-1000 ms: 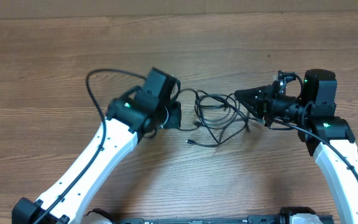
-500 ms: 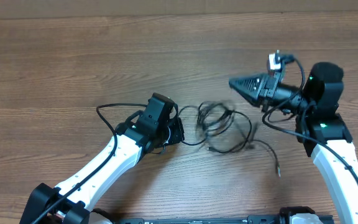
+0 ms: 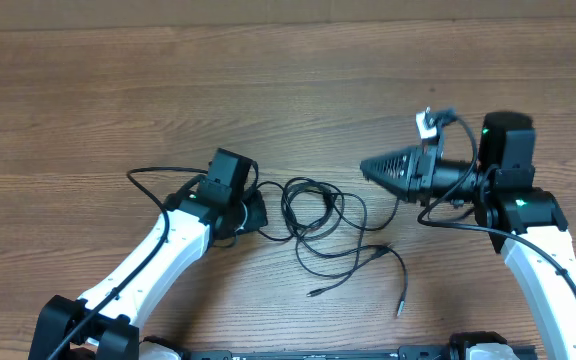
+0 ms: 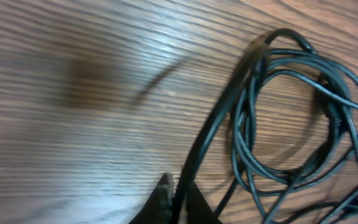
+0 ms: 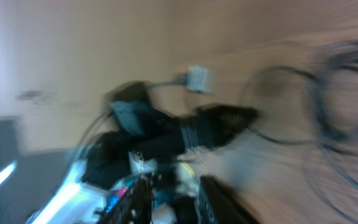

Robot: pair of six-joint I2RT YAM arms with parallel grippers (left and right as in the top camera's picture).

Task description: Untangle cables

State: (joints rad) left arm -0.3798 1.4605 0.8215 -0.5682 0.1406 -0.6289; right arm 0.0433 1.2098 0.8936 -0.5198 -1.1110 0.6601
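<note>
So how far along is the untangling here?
Partly done: two cable ends trail free. In hand: one cable runs through the left claw. To do: the main coil is looped over itself; the right claw hangs clear.

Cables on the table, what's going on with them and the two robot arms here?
Two robot arms are working on a loose tangle of thin black cables lying on the wooden table. The left gripper is down at the left edge of the tangle, and a strand runs between its fingertips. The right gripper hangs to the right of the pile with no cable visibly in it. The cables are partly spread, with two plug ends trailing toward the front, but the middle loops overlap.
</note>
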